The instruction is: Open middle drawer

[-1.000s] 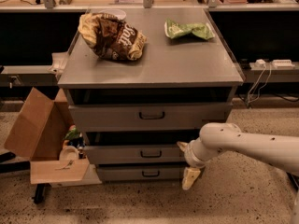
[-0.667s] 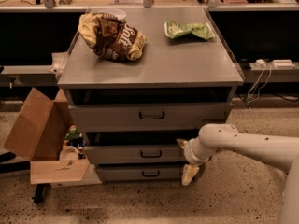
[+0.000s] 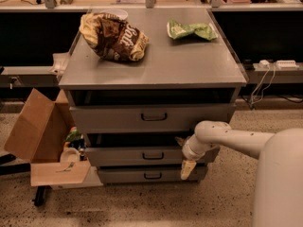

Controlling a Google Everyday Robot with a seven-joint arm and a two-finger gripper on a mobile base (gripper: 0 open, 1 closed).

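The grey cabinet (image 3: pixel 151 74) has three drawers stacked in its front. The middle drawer (image 3: pixel 123 156) has a medium-height grey front with a small dark pull handle (image 3: pixel 153 155) at centre. A dark gap shows above its front. My gripper (image 3: pixel 188 168) hangs from the white arm (image 3: pixel 227 138), which reaches in from the right. The gripper is at the right end of the middle drawer's front, well to the right of the handle, and overlaps the drawer's lower edge. The taller top drawer (image 3: pixel 154 117) is above and the narrow bottom drawer (image 3: pixel 152 175) below.
A brown snack bag (image 3: pixel 113 36) and a green chip bag (image 3: pixel 191 30) lie on the cabinet top. An open cardboard box (image 3: pixel 35 134) with small items (image 3: pixel 66 171) in it stands at the cabinet's left. A power strip and cables (image 3: pixel 274 65) are at the right.
My gripper has moved a little down and to the left along the drawer fronts, and my arm now fills more of the lower right. The drawers look unmoved.
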